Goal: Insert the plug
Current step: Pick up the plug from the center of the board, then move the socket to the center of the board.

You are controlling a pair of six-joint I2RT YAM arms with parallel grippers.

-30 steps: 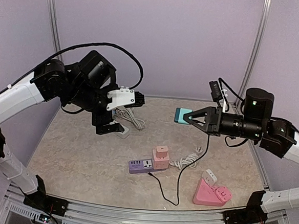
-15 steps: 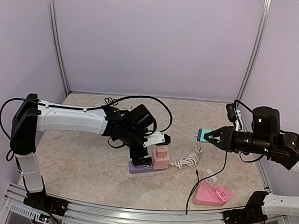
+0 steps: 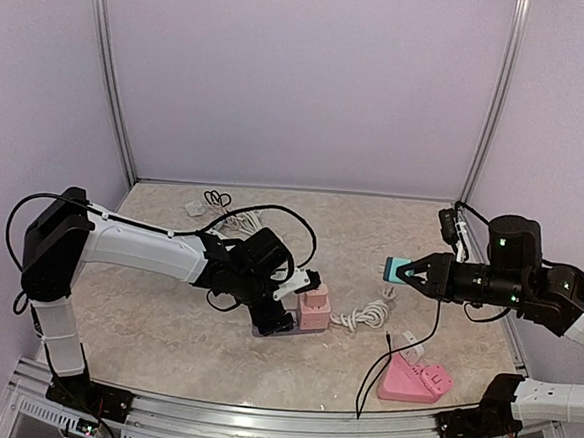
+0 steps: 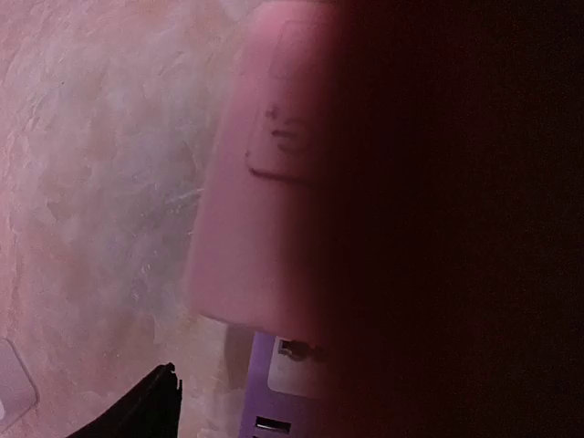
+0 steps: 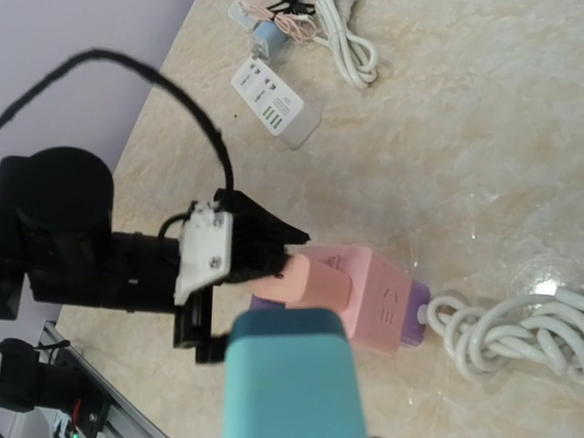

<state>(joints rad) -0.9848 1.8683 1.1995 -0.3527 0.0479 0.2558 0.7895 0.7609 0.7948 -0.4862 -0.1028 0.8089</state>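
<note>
Marbled table point(image 3: 155, 320) — teal plug point(image 3: 395, 269) aloft at three o'clock of the pink cube point(image 3: 315, 308).
Right gripper point(image 3: 407, 271) pinches it; left gripper point(image 3: 284, 304), jaws spread, sits at the purple strip point(image 4: 274, 411) — I'd clamp that, then enter square.

The teal plug point(image 5: 292, 374) in the right pincer point(image 3: 401, 271) is smooth, matt plastic. Ahead of that pincer, the pink cube socket point(image 5: 370, 290) has a similar satin plastic shell and sits on a purple plastic power strip point(image 5: 416, 315). Beside them, the coiled white cable point(image 5: 511, 333) looks rubbery and slightly shiny. The tabletop point(image 5: 474, 137) is a smooth, marbled, stone-look sheet with several bright glare spots. Farther ahead, the white charger point(image 5: 272, 102) is glossy plastic.
</note>
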